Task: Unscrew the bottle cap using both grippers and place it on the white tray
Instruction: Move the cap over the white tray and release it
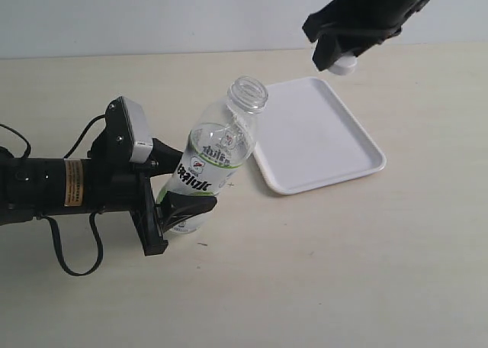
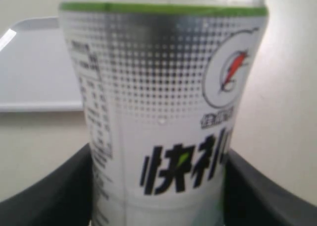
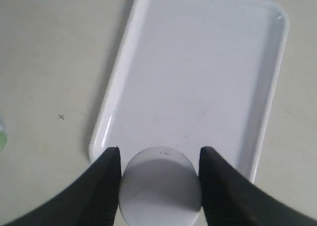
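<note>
Pale beige counter [image 1: 305, 287] runs back to a plain white wall, and everything of the task sits on or above it. Left jaws are closed around the lower body of the bottle [image 1: 213, 161], one on each side of the label. They hold it tilted, with its open neck leaning toward the white tray [image 1: 328, 182]. That clamp is what resists turning when the top is twisted, and at this moment it also stops the open bottle from tipping over. Whether the bottle's foot touches the counter I cannot tell. The neck is bare, so the unscrewing part looks done.

Right jaws are closed on the bottle cap [image 1: 343, 66], pinching its side from two directions, raised and well apart from the bottle. In the right wrist view the cap hangs over one short end of the tray, close to the rim, with the bare tray floor stretching beyond it. The tray lies flat on the counter just beside the bottle.

What remains, by my reading, is to lower the cap and part the jaws. Since it hangs so near the rim, a small shift toward the middle would guard against it landing on the edge and rolling off onto the counter
</note>
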Motion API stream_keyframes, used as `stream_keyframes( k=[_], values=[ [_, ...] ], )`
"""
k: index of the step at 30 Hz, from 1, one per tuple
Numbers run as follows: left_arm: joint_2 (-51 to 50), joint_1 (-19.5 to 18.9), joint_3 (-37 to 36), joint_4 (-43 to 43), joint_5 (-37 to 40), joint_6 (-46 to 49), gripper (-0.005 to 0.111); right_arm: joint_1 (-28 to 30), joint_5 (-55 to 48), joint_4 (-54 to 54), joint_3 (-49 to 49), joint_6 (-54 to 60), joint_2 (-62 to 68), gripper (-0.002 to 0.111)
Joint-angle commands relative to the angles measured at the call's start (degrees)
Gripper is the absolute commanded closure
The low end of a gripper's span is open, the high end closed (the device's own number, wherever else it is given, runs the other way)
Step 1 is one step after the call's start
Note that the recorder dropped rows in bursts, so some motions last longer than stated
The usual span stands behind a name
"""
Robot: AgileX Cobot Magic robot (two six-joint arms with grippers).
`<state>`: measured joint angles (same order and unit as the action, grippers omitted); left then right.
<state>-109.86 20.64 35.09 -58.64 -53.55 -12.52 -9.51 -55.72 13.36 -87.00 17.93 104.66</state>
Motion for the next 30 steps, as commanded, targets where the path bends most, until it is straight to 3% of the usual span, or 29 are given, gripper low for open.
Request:
stream_keyframes(
  k=[1, 8, 20, 30],
  values=[
    [0.3, -0.1, 0.1, 0.8, -2.8, 0.1, 0.107, 0.3, 3.5, 0.2, 0.3, 0.4, 7.7, 0.106],
    [0.3, -0.1, 0.1, 1.0, -3.1, 0.1, 0.107, 0.3, 10.2, 1.6, 0.3, 0.2, 19.2, 0.106],
    [0.3, -0.1, 0.1, 1.0, -3.2, 0.1, 0.107, 0.2, 14.7, 1.4, 0.3, 0.0, 22.0, 0.104],
    [0.3, -0.1, 0.1, 1.0, -3.2, 0.1, 0.107, 0.2, 14.9, 1.4, 0.3, 0.0, 22.0, 0.066]
  ],
)
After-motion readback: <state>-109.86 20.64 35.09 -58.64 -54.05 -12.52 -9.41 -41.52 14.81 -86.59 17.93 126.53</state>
